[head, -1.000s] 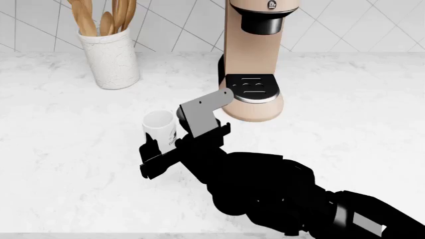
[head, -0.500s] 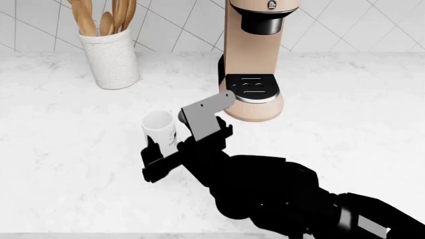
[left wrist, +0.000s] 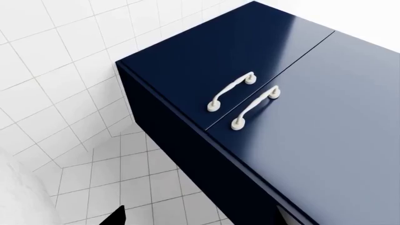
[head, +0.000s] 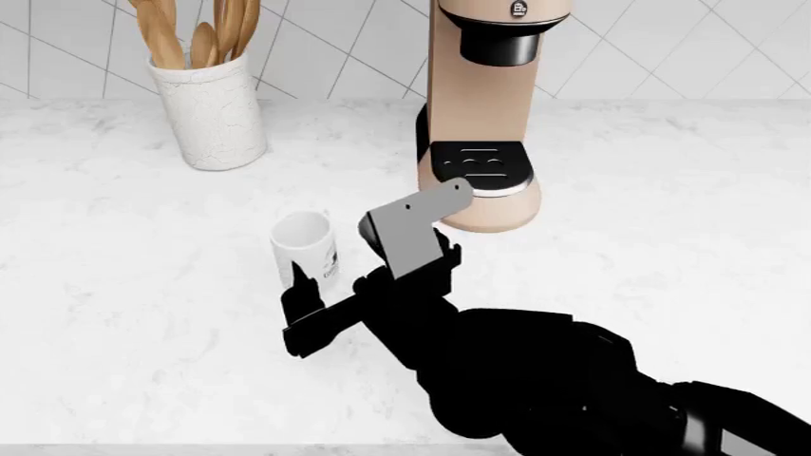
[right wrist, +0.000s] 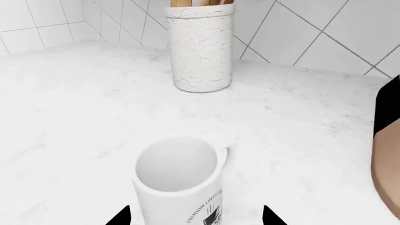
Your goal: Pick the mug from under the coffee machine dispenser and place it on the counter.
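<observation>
The mug (head: pixel 306 249) stands upright on the white marble desk (head: pixel 114 285), clear of the coffee machine dispenser (head: pixel 483 114) and well to the front-left of its black drip tray (head: pixel 480 163). In the right wrist view the mug (right wrist: pixel 178 180) sits with its open mouth up, empty, its dark printed logo on the side nearer the camera, and no tilt that I can see.

What has changed over the last second is the right hand (head: pixel 367 285). 1 second ago its fingers sat around the mug; half a second ago they had begun to part; now the hand is drawn back toward the robot and slightly right, with the mug left where it was set. The 2 dark fingertips (right wrist: pixel 119 218) show at the lower edge of the right wrist view, spread wider than the mug and apparently not touching it, so the hand is released and holds nothing. The mug itself has barely shifted across those pictures.

I judge from this that the placing is done: the mug is off the tray and resting on the desk. What remains is for the arm to withdraw without brushing the mug.

Farther out, the speckled crock (head: pixel 211 112) of wooden utensils stands near the back tiles, well apart from the mug. The left hand is not visible; its wrist view shows only navy cabinet doors with white handles (left wrist: pixel 231 91) and tiled wall.
</observation>
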{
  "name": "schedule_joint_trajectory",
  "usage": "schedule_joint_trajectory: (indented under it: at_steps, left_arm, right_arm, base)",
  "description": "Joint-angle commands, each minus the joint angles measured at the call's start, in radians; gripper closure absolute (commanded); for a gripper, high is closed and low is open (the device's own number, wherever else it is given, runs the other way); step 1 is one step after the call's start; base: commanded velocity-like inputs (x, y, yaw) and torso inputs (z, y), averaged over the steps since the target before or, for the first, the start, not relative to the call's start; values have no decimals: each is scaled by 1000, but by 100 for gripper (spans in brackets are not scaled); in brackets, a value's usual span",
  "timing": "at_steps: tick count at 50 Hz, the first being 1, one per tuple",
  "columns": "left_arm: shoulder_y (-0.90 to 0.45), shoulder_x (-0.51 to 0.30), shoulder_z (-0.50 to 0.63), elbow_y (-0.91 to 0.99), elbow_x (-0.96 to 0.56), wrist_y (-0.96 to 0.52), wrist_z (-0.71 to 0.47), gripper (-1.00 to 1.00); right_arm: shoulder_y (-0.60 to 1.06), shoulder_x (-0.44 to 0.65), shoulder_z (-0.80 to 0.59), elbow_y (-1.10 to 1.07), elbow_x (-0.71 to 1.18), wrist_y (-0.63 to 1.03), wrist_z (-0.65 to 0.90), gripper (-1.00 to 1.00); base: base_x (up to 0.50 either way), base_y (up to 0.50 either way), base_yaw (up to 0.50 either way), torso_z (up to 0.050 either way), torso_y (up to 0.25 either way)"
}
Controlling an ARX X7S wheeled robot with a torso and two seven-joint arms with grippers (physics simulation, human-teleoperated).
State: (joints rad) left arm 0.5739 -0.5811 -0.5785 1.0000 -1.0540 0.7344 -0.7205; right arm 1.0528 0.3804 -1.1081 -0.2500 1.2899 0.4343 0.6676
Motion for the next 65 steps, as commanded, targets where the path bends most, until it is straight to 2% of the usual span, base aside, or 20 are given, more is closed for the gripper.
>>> schedule_joint_trajectory:
  at_steps: [1, 24, 49, 65]
  left_arm:
    - [-5, -1, 1, 1, 3, -6, -4, -100]
    - [-4, -8, 6, 4, 12, -5, -12, -100]
    - [-9, -19, 12, 3, 22, -5, -24, -100]
    - [-1, -22, 14, 6, 29, 4, -25, -100]
  right_arm:
    - [-16, 45, 19, -91, 18, -13, 28, -100]
    - [-27, 140, 98, -329, 43, -72, 116, -100]
    - [22, 194, 177, -527, 73, -106, 223, -100]
    - [37, 216, 192, -621, 14, -93, 302, -100]
  base:
    - [0, 0, 0, 0, 0]
    - [0, 0, 0, 0, 0]
    - [0, 0, 0, 0, 0]
    - [0, 0, 0, 0, 0]
